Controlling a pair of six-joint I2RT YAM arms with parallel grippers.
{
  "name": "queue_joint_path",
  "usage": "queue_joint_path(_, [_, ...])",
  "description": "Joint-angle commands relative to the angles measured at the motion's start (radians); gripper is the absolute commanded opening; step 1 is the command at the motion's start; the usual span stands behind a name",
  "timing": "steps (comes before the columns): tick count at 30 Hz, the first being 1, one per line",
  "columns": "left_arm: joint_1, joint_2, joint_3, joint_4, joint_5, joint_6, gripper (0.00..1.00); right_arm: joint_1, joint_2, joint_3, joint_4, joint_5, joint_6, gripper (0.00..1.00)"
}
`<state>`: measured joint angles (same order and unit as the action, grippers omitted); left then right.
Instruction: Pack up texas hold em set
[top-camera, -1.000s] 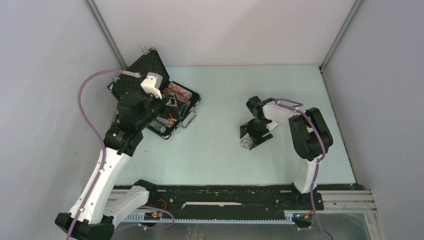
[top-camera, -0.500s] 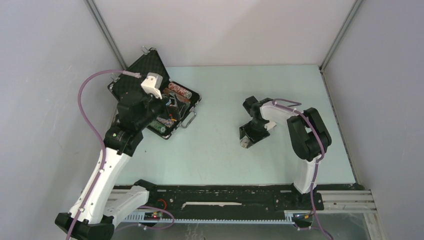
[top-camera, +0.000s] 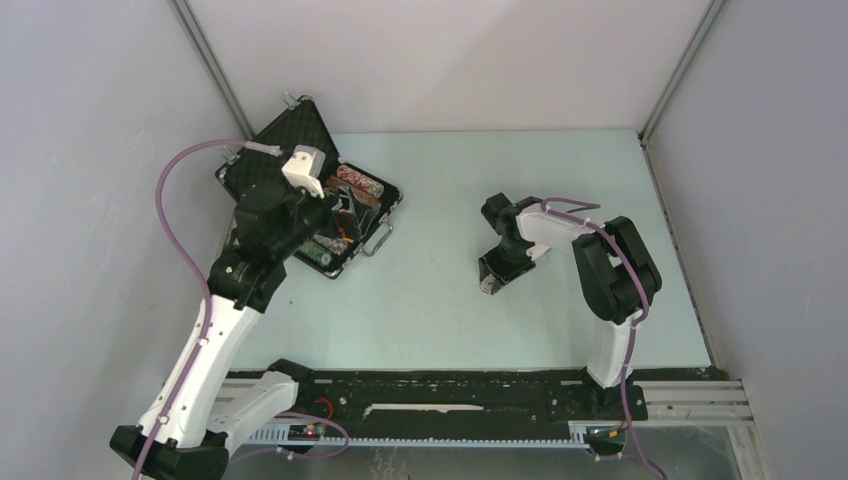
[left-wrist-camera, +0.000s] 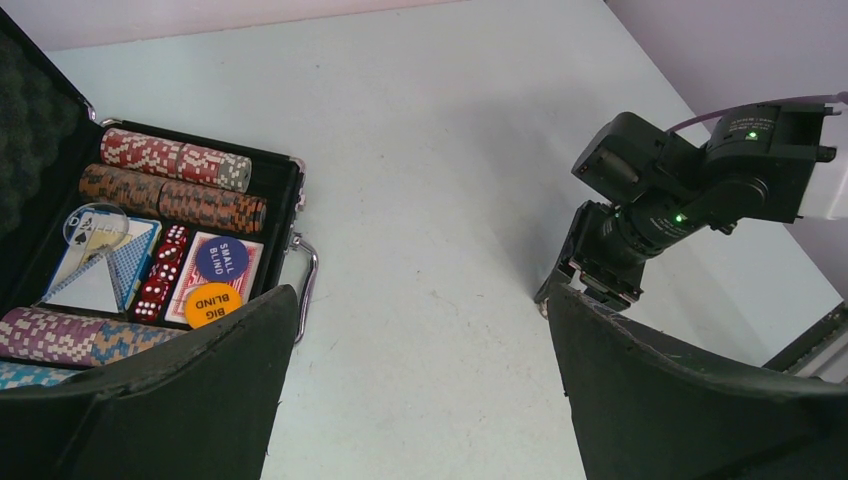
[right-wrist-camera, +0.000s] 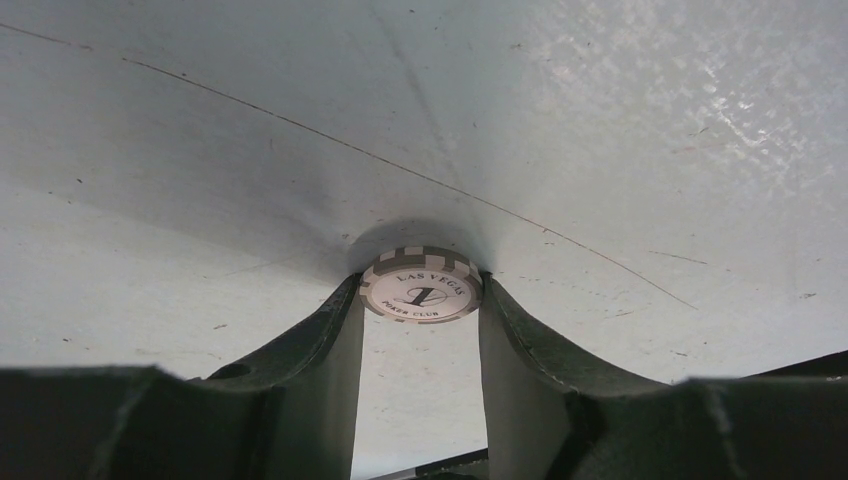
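- The right jaws are clenched on one white-and-grey chip (right-wrist-camera: 421, 285). It sits right at their tips, just below the middle of the right wrist view.
- The chip touches both fingers (right-wrist-camera: 325, 345), one on each side. Its face, with a big "1" on it, looks up at the camera.
- The chip is down at the pale counter (top-camera: 440, 330), with a dark shadow behind it.
- From above, the right arm (top-camera: 600, 265) bends in toward the middle of the counter. The jaws point down there.
- The black case (top-camera: 285, 140) lies open at 10 o'clock on the counter, well apart from the chip.
- The left jaws are released, spread wide with nothing between them. They hang high over the case.
- In the left wrist view the case is at 9 o'clock and the right arm at 3 o'clock.
- Inside the case are rows of chips (left-wrist-camera: 175, 158), red dice (left-wrist-camera: 160, 280), a blue button (left-wrist-camera: 221, 258), an orange button (left-wrist-camera: 212, 303) and a card deck (left-wrist-camera: 100, 265).
- The silver handle (left-wrist-camera: 308, 290) sticks out from the case's side.
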<state>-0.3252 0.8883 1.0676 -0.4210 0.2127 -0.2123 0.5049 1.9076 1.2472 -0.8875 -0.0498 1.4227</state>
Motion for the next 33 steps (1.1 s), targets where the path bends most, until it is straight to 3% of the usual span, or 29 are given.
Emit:
queue_joint_path(1, [-0.005,-0.012,0.008,0.042,0.002,-0.022,1.0,0.017,-0.024,-0.007,0.011,0.049,0.014,0.01])
queue_joint_path(8, [-0.006,0.037,-0.02,0.1,0.084,-0.095,1.0,0.015,-0.056,-0.007,-0.006,0.013,-0.011,0.0])
queue_joint_path(13, [-0.009,0.086,-0.078,0.196,0.162,-0.286,1.0,0.012,-0.092,-0.007,-0.015,-0.006,-0.018,0.0])
queue_joint_path(18, [-0.016,0.091,-0.344,0.557,0.262,-0.592,0.99,0.004,-0.134,-0.008,-0.026,-0.02,-0.029,0.0])
queue_joint_path(21, [-0.042,0.138,-0.473,0.76,0.29,-0.69,0.96,-0.001,-0.151,-0.008,-0.024,-0.036,-0.038,0.0])
queue_joint_path(30, [-0.299,0.484,-0.58,1.211,0.206,-0.857,0.67,0.004,-0.196,0.001,-0.029,-0.068,-0.045,0.0])
queue_joint_path(33, [-0.311,0.656,-0.616,1.503,0.208,-0.975,0.59,0.017,-0.197,0.052,-0.098,-0.026,-0.057,0.0])
